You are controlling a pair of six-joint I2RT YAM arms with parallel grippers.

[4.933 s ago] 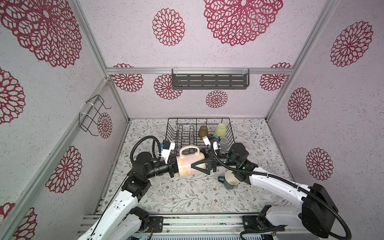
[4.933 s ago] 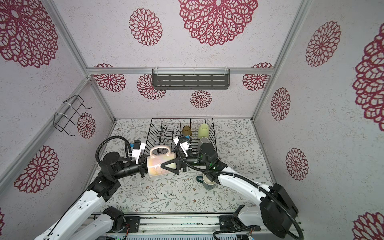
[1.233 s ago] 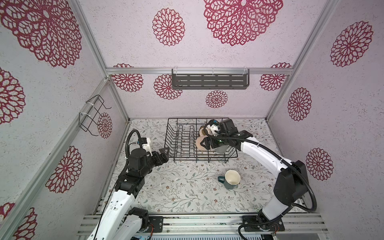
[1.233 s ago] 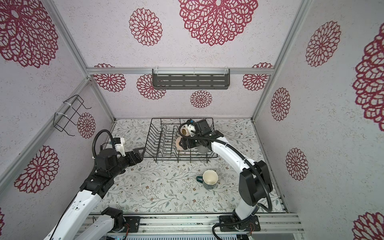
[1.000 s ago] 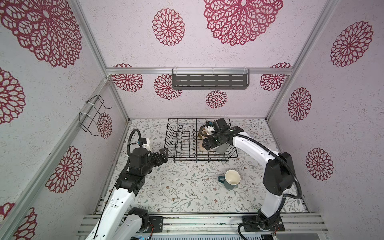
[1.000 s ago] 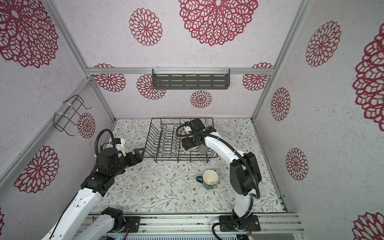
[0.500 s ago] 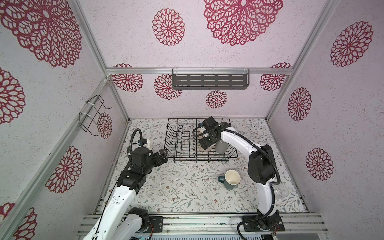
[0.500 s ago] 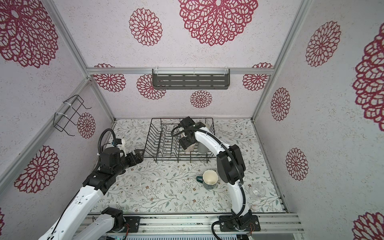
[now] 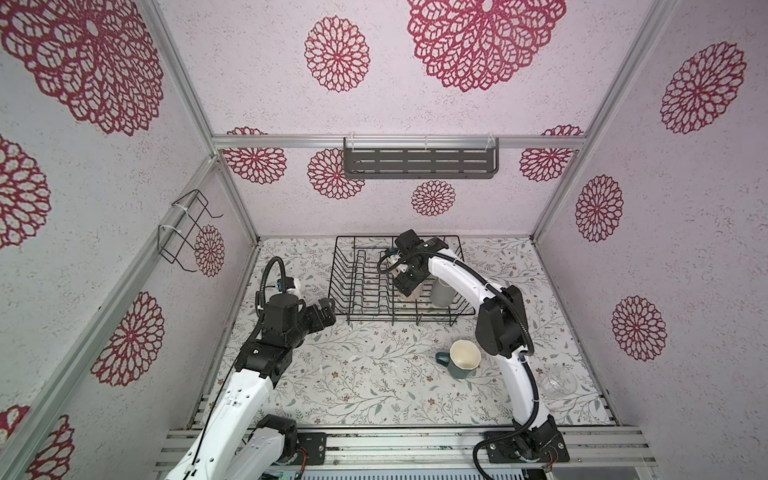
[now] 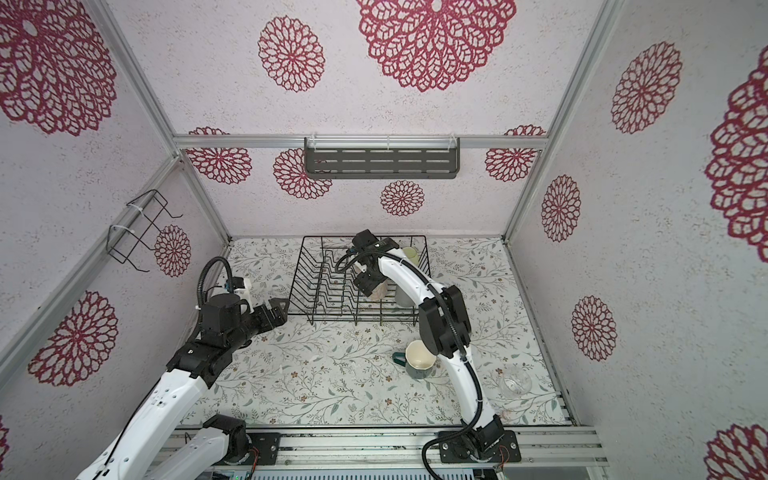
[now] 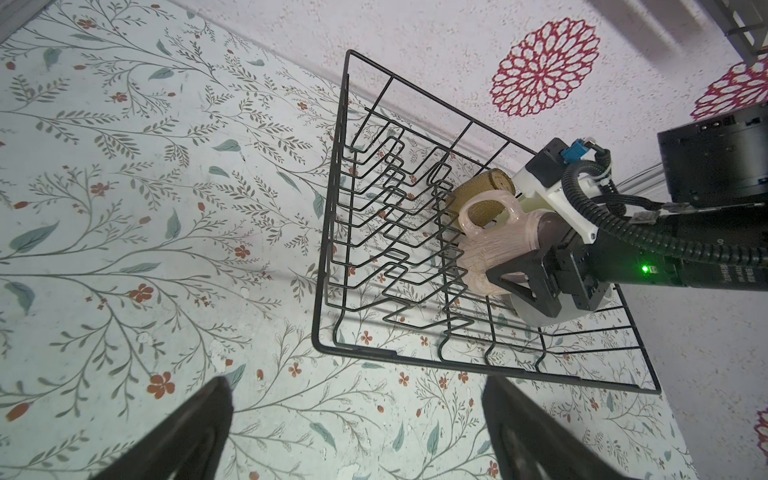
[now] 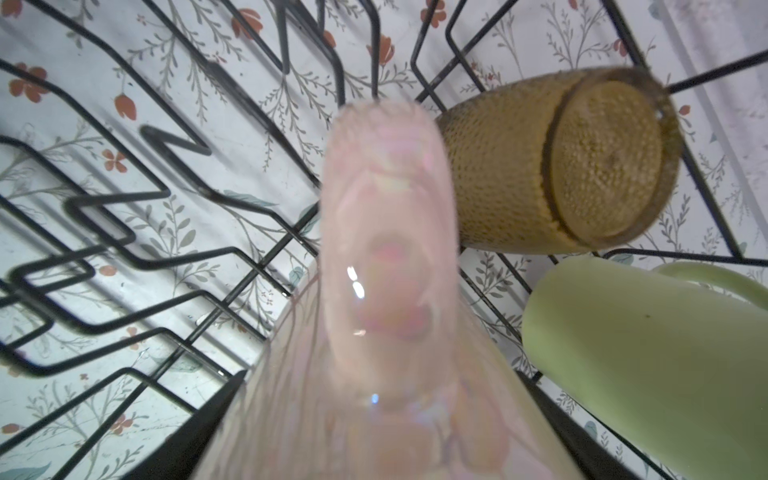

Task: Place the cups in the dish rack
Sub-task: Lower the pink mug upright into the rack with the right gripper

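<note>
Gripping the pink mug (image 11: 492, 249) by its body, the right gripper (image 9: 409, 289) is reaching down into the rack (image 9: 357, 276). Its fingers (image 11: 515, 286) are standing wide apart and pressing on opposite sides of the mug, as the right wrist view shows. The mug is sitting inside the rack, just beside the rows of upright loops, with its handle pointing up toward the right wrist camera. Whether it is resting on the rack's wires I cannot tell.

Three more cups are sitting in the same end of the rack. The amber glass (image 12: 540, 166) is standing upside down just beyond the mug's handle, showing its base to the right wrist camera. The lime tumbler (image 12: 644, 353) is standing close beside it, and the grey tumbler (image 9: 440, 291) is standing near the rack's front edge, next to the right arm.

The left gripper (image 9: 326, 312) is hovering over the table (image 9: 353, 374), just off the rack's front left corner. Its fingers are spread fully and holding nothing.

The teal mug (image 9: 459, 361) is standing upright on the table in front of the rack, outside it. The clear glass (image 9: 559, 382) is sitting near the table's front right corner, well apart from the rack.
</note>
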